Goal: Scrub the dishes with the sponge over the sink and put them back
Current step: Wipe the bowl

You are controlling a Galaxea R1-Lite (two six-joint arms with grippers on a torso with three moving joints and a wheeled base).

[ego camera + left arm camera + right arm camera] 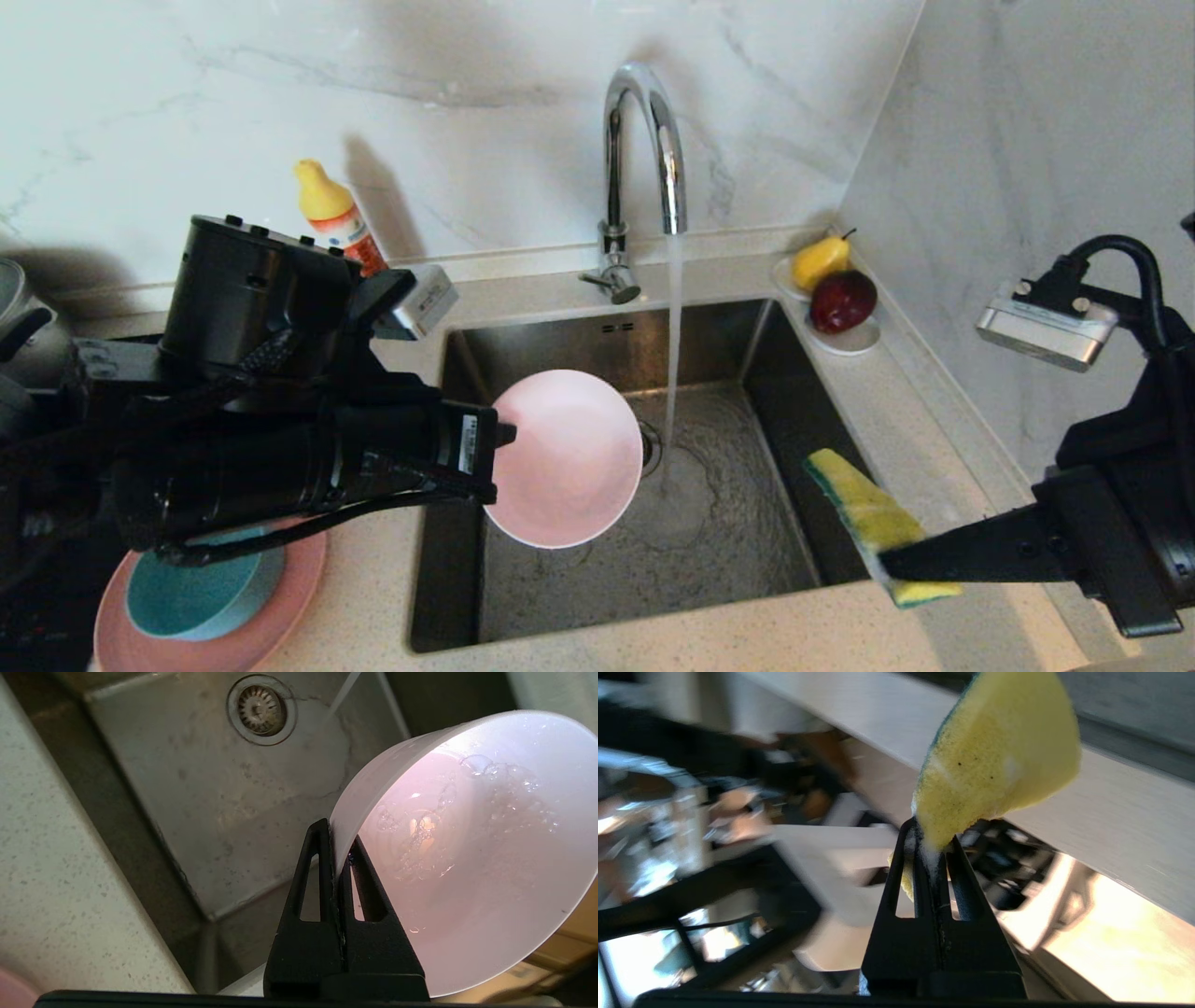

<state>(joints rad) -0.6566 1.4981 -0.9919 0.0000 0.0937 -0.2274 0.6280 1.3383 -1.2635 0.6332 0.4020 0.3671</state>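
Head view: the left gripper [499, 437] is clamped shut on the rim of the small pale pink bowl [567, 457], holding it tilted on edge over the left half of the sink [747, 551], its hollow facing the camera. From the bowl, the water stream [672, 364] falling from the chrome tap [644, 140] lies at about 2 o'clock, just beside but apart. The right gripper [887, 560] is closed on the yellow sponge [868, 513] above the sink's right edge, at about 4 o'clock from the bowl and well apart. On the desk at 8 o'clock from the bowl, the teal bowl [201, 593] sits on the salmon-pink plate [289, 597].

Left wrist view: the gripper's fingertips [327, 835] pinch the bowl's thin wall, one inside and one outside; soap bubbles cling to the inside of the bowl. The strainer drain [261, 709] lies beyond.

Right wrist view: the jaws squeeze the sponge's [999, 756] lower corner, suds at the pinch, the rest bent over above them.

The bowl looks soaped and the scrub seems done or paused; the next move likely calls for swinging the bowl under the stream, or bringing the sponge in towards the bowl.
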